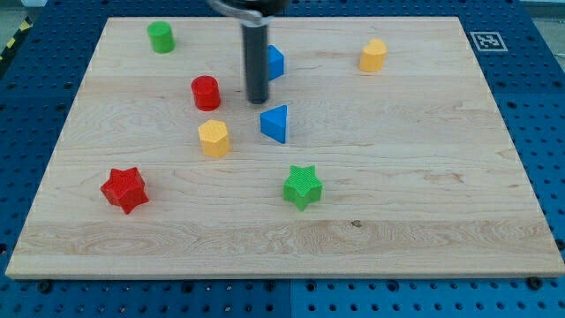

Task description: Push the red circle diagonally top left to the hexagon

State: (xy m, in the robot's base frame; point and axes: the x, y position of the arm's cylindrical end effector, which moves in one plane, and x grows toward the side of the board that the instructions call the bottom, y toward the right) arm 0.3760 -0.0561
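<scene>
One red circle (206, 93) is flanked on the view's right by my tip (257, 102); a lower-right approach is advised toward the yellow hexagon (214, 139), questionably below. No claw is fitted.

Red circle (206, 93) up-left of yellow hexagon (214, 139)

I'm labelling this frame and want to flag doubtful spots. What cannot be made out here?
- Blue block at the view's top: the rod covers its left part, so its shape is unclear.
- The arm above the rod: cut off by the view's top edge.
- Whether my tip touches the board: not settled from this single view. It stands apart from the red circle, to its right.
- The marker at the top right: pattern too small to read.
</scene>
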